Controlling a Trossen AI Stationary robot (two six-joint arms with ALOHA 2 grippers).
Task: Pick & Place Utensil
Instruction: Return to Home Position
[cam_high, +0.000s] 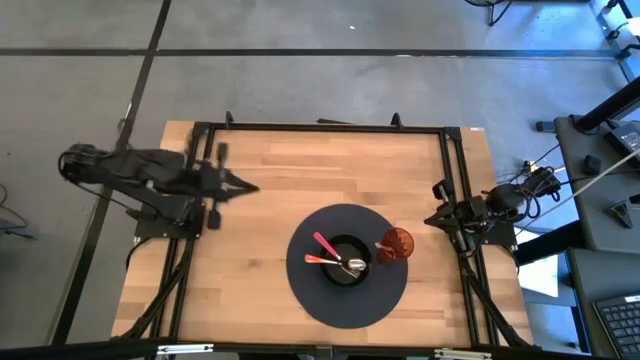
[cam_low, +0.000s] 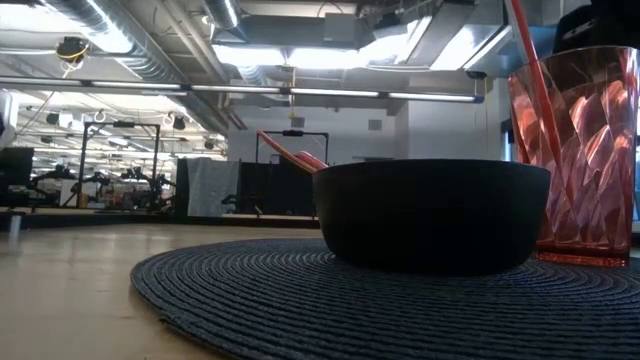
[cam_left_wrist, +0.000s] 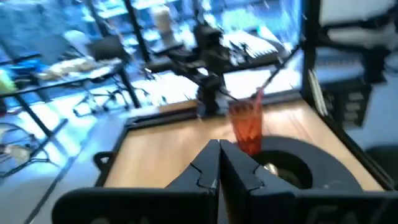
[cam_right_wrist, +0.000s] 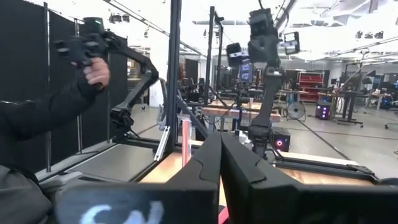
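Observation:
A black bowl (cam_high: 345, 262) sits on a round dark woven placemat (cam_high: 310, 295). In the bowl lie a pink-handled utensil (cam_high: 325, 245), an orange-handled one (cam_high: 320, 259) and a metal spoon head (cam_high: 355, 266), their handles leaning on the rim. A red faceted cup (cam_high: 398, 244) stands at the bowl's right, with a red stick (cam_low: 530, 60) rising from it. My left gripper (cam_high: 250, 187) is shut and empty, hovering left of the mat. My right gripper (cam_high: 432, 218) is shut at the table's right edge. The left wrist view shows the cup (cam_left_wrist: 247, 124) and bowl (cam_left_wrist: 283, 167) ahead.
A black metal frame (cam_high: 320, 127) rims the wooden table. Bare wood (cam_high: 280, 170) lies between the left gripper and the mat. In the right wrist view a person's hand (cam_right_wrist: 96, 71) holds a controller beyond the table.

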